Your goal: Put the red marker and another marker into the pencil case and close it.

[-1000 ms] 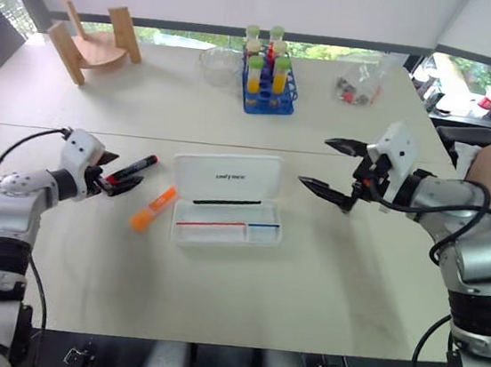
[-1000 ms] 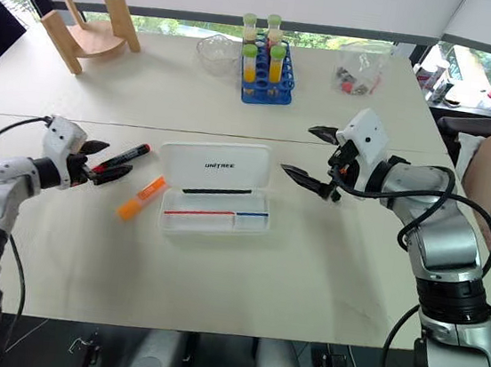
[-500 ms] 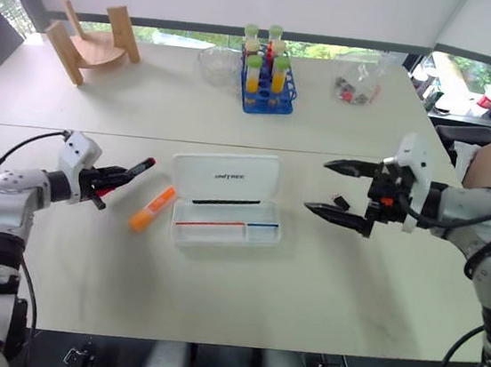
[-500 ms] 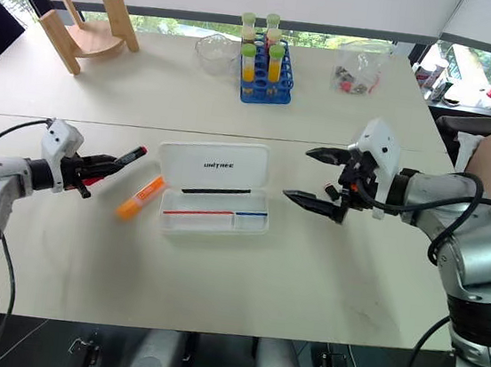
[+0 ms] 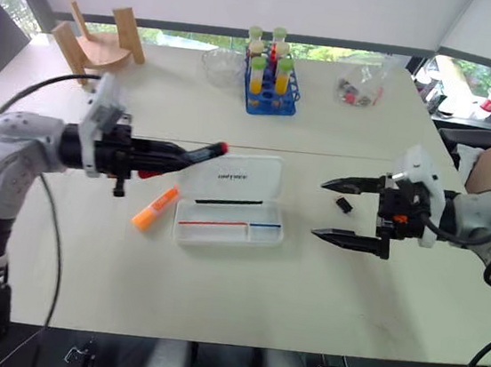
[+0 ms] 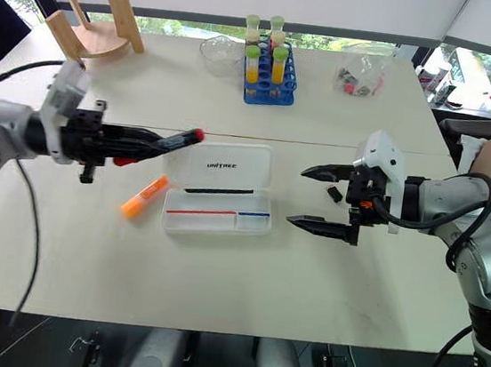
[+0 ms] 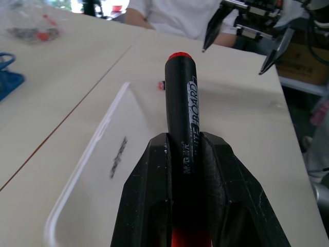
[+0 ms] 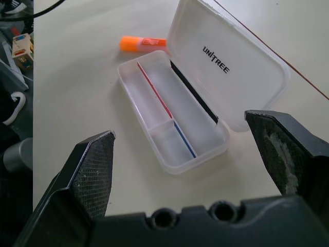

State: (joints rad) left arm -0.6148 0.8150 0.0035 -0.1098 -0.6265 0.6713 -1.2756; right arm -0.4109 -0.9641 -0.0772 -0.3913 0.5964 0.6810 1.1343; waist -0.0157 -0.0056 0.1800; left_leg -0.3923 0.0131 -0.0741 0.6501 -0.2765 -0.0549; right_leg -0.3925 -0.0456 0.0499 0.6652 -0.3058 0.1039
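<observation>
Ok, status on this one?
Left gripper shut on marker, above case lid. Right gripper open, empty. Case open; highlighter on table. Nothing blocking.

Glossy translucent white plastic pencil case [image 8: 169,128]; smooth matt cream table [image 5: 303,298].

open pencil case [image 5: 230,210] unobstructed from above, orange highlighter [image 5: 154,208] just left, bare table [image 5: 214,296] in front

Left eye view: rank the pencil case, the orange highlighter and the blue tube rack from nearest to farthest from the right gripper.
From the right gripper:
1. Pencil case, lying open just to its left, at table centre.
2. Blue tube rack, far side of the table, left of the gripper.
3. Orange highlighter, lying beyond the case's far left end.
</observation>
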